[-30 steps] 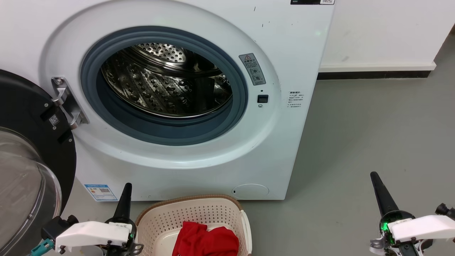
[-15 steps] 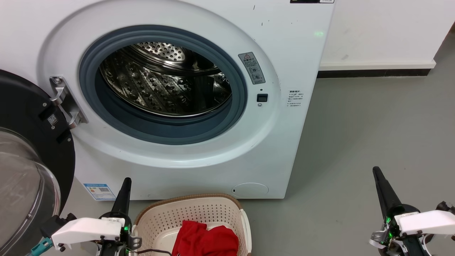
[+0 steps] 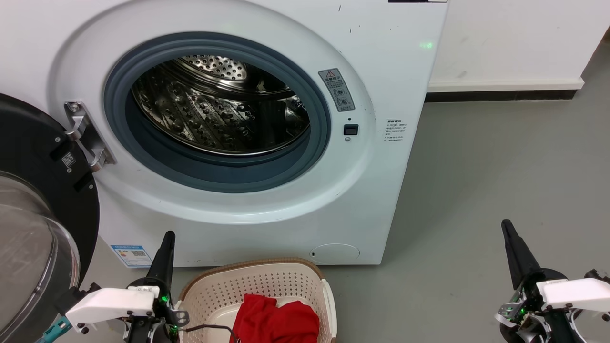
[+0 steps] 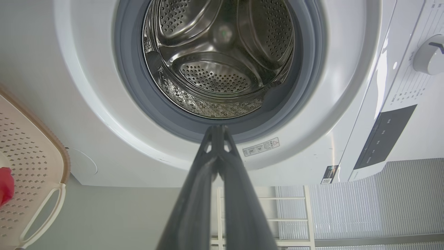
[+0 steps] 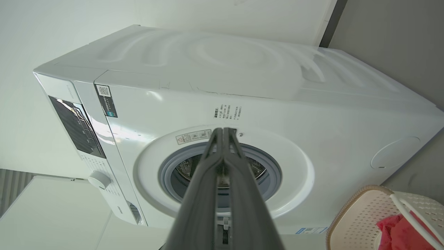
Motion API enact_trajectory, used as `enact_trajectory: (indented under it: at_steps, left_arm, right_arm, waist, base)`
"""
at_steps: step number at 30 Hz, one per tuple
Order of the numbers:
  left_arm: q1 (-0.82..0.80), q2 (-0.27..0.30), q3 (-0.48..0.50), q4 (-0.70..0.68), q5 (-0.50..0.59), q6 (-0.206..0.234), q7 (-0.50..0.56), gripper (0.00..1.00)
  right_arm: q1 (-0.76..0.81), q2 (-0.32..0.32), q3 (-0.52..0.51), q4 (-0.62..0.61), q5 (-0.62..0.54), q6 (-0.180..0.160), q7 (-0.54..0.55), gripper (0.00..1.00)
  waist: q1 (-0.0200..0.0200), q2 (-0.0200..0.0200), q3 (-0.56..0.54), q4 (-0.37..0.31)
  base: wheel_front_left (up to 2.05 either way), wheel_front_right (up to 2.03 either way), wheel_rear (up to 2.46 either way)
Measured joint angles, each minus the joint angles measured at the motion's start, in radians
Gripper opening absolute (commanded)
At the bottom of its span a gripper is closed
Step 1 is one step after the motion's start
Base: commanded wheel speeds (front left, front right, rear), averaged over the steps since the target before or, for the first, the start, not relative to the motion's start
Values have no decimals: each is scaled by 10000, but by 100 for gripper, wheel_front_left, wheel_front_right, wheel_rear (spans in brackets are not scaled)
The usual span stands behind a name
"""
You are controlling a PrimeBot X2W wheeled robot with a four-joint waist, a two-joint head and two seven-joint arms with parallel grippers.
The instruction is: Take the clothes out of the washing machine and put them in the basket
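Washer [image 3: 381, 71] stands with its door [image 3: 33, 228] swung fully open to the left; the porthole shows the drum [image 3: 214, 114] as bare perforated steel. Basket [image 3: 257, 286] sits on the floor [image 3: 500, 166] just in front of the washer's base, below the porthole. The clothes [image 3: 276, 321], a red heap, lie inside the basket toward its near side. Left gripper [image 3: 168, 238] is just beside the basket's left rim, fingers pointing at the washer front, jaws pressed together with nothing between them. The clothes lie low and to the right of its tips, not touching them. Right gripper [image 3: 507, 228] hangs over bare floor well to the right of washer and basket, jaws likewise pressed together and holding nothing, well apart from the clothes. In the right wrist view the closed fingers line up with the porthole, basket and red fabric at lower right.
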Motion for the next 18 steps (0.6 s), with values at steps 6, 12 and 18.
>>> enact_trajectory:
  at_steps: [6, 12, 18]
  left_arm:
    - [-70, -27, 75, 59, -433, -50, 100, 0]
    - [-138, -40, 148, 117, -849, -96, 198, 0]
    - [-238, -58, 196, 165, -1181, -150, 278, 0]
  right_arm:
    - [-133, 6, -46, 132, 441, 0, 36, 0]
    - [-223, 12, -92, 245, 848, 0, 84, 0]
    - [-337, 23, -134, 353, 1181, 0, 121, 0]
  waist:
    - [0, 0, 22, -9]
    - [0, 0, 44, -17]
    - [-1, 0, 61, -24]
  base:
    - [0, 0, 0]
    - [0, 0, 0]
    - [0, 0, 0]
